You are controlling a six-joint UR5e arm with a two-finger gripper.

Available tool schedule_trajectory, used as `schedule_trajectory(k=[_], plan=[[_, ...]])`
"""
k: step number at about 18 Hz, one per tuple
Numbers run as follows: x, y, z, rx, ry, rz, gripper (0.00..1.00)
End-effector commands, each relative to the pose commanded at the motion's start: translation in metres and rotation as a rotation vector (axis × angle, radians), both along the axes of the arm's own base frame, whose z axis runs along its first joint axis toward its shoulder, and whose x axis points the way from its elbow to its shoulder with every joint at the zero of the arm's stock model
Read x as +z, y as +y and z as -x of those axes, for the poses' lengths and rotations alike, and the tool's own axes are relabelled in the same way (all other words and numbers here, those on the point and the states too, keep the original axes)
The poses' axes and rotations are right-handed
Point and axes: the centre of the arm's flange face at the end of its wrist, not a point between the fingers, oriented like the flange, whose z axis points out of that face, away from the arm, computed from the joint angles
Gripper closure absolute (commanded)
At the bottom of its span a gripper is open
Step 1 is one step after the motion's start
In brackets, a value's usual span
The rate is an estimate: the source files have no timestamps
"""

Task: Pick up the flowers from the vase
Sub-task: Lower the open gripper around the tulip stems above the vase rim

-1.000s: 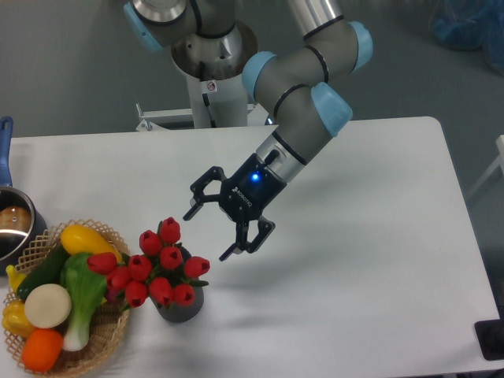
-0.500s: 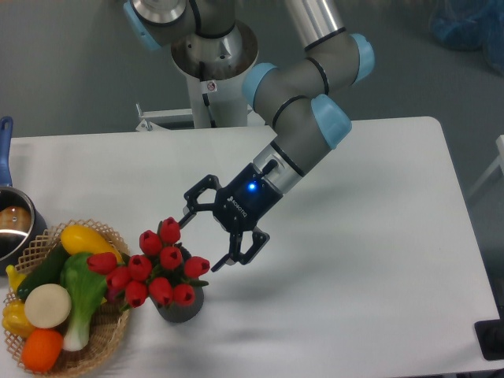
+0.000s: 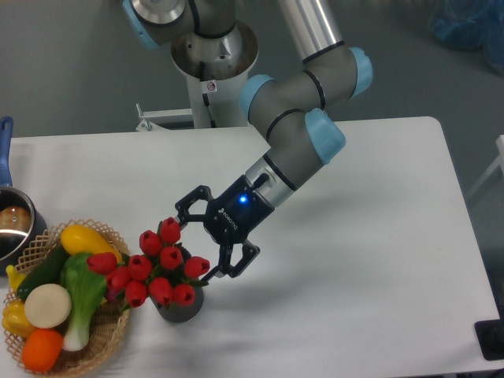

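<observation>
The flowers (image 3: 153,269), a bunch of glossy red tulip buds with small dark green leaves, stand in the vase (image 3: 180,305), a short dark grey cylinder near the table's front left. My gripper (image 3: 194,247) is open at the bunch's right side. One fingertip is by the topmost bud, the other by the rightmost bud. I cannot tell whether the fingers touch the buds. The bunch hides the vase's mouth.
A wicker basket (image 3: 108,337) of yellow, green, white and orange vegetables sits just left of the vase, touching the bunch. A steel pot (image 3: 12,224) with a blue handle is at the left edge. The arm's base stands behind the table.
The open gripper has moved down and to the left, from clear of the bunch to right against its right side. The flowers and vase have not moved.
</observation>
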Motion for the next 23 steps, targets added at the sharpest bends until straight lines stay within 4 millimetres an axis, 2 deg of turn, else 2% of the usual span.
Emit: schedule_trajectory(k=[23], plan=[[-0.005, 0.017, -0.02, -0.048, 0.002, -0.003, 0.0]])
